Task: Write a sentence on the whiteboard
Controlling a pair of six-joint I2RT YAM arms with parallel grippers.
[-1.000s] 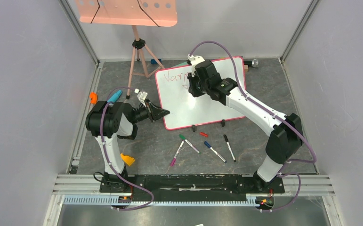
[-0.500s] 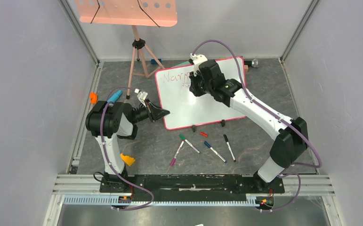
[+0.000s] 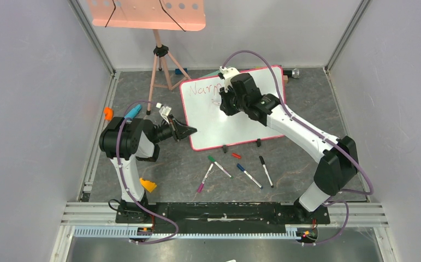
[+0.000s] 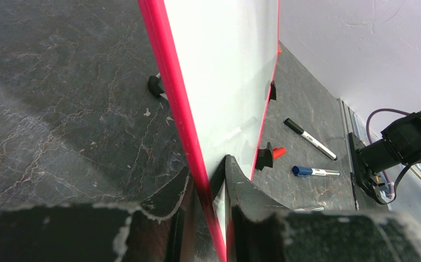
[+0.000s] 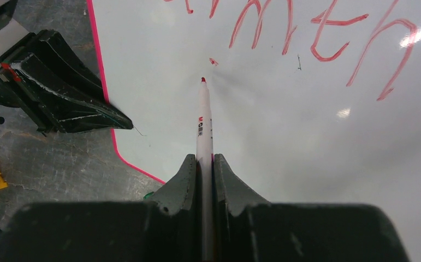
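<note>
Top external: the whiteboard stands mid-table, its left rim pinched by the left gripper. The right gripper clenches a red marker (tip toward bare white) below the sentence. Loose markers lie near its feet, and a tripod stands just beyond its far-left corner.

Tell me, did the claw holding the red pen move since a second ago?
Yes, a little. The right claw with its red pen slid rightward along the whiteboard, uncovering more of the red word.
</note>
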